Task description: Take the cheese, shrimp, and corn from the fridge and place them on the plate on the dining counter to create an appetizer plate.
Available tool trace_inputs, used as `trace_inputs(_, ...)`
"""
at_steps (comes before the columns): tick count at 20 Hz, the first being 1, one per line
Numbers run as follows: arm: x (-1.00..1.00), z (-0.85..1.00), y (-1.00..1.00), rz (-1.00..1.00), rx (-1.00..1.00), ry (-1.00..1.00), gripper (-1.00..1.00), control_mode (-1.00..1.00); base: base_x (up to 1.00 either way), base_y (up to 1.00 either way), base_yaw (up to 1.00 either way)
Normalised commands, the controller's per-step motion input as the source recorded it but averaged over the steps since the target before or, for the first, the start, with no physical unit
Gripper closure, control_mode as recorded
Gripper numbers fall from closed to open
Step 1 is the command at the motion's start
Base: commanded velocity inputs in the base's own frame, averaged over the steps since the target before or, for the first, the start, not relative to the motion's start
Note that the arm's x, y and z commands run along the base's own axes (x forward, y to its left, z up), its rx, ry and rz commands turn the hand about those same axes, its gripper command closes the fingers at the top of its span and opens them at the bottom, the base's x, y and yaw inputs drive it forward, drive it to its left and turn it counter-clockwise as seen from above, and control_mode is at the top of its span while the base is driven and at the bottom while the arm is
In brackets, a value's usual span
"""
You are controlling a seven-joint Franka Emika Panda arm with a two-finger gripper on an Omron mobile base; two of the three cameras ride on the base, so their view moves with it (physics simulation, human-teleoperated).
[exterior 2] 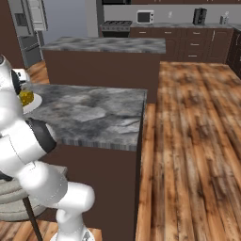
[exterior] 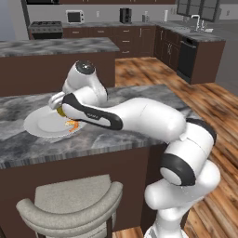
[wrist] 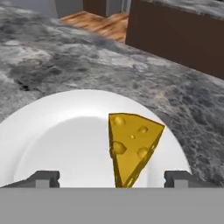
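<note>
Partly arm-hidden: cheese [wrist: 131,146], plate [wrist: 57,140].

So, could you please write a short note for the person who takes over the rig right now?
Hand: open, holding nothing, low over the plate, with the cheese standing between its fingertips.
Things: the plate lies on the dining counter. The cheese wedge is on it, and an orange piece, probably the shrimp, lies on the plate in the left base view.
Done: cheese placed and released; shrimp apparently placed.
Left: lift the hand away, then bring the corn from the fridge to the plate.
</note>
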Motion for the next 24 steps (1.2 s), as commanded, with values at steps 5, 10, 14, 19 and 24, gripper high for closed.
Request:
trace_inputs(5, -1.0, 0.84, -0.78, -0.01, 0.1, -0.04, -1.0, -1.0, 0.0, 0.0, 0.0)
trace_inputs(10, -1.0, 0.58, -1.0, -0.02, 0.13, -0.02, -1.0, -1.0, 0.0, 0.0, 0.0)
trace_inputs(14, -1.0, 0.39, -1.0, -0.07, 0.03, 0.0, -1.0, -1.0, 0.0, 0.0, 0.0)
trace_inputs(19, -0.98, 0.04, -0.94, -0.13, -0.03, 0.05, -1.0, -1.0, 0.0, 0.0, 0.0)
trace_inputs(24, -0.28, 0.0, -0.66, -0.16, -0.09, 0.18, -1.0, -1.0, 0.0, 0.0, 0.0)
